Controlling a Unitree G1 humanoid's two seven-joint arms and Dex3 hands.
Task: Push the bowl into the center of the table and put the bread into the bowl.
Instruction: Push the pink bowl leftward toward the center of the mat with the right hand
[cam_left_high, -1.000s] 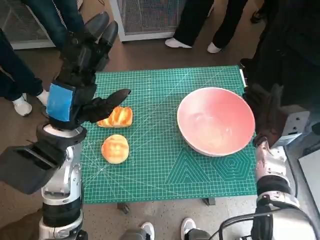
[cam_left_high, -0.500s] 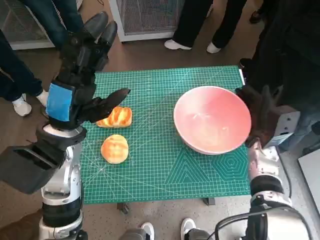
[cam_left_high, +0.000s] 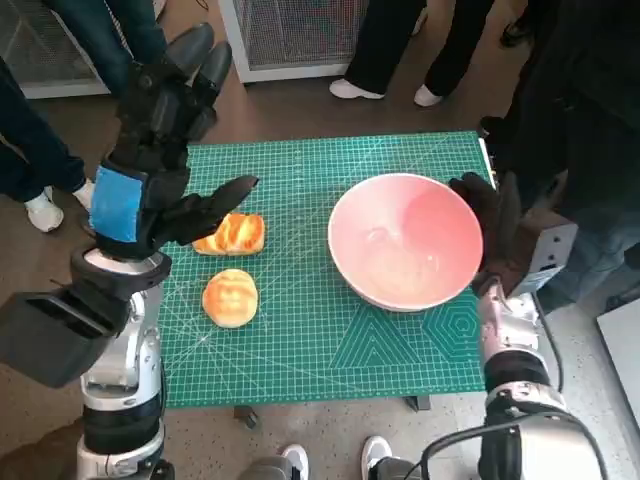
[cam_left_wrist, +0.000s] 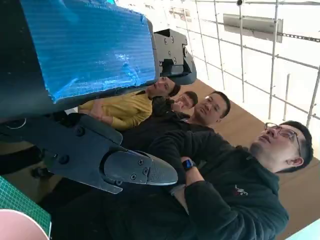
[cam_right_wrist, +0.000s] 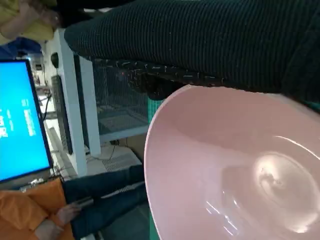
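While the gloved right hand (cam_left_high: 492, 232) lies flat against the pink bowl's (cam_left_high: 405, 241) outer rim, fingers together and holding nothing, the bowl sits right of the surface's (cam_left_high: 320, 350) middle. Two bread pieces (cam_left_high: 232, 233) lie well below the left hand's (cam_left_high: 150, 170) spread, empty fingers (cam_left_high: 222, 197).

Robot hand (cam_left_wrist: 90, 100) open, w/ standing people (cam_left_wrist: 210, 165) behind.

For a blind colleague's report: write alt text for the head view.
A pink bowl sits right of centre on a green mat, the gloved right robot hand against its right rim. The left robot hand hovers open above two bread pieces at the mat's left.
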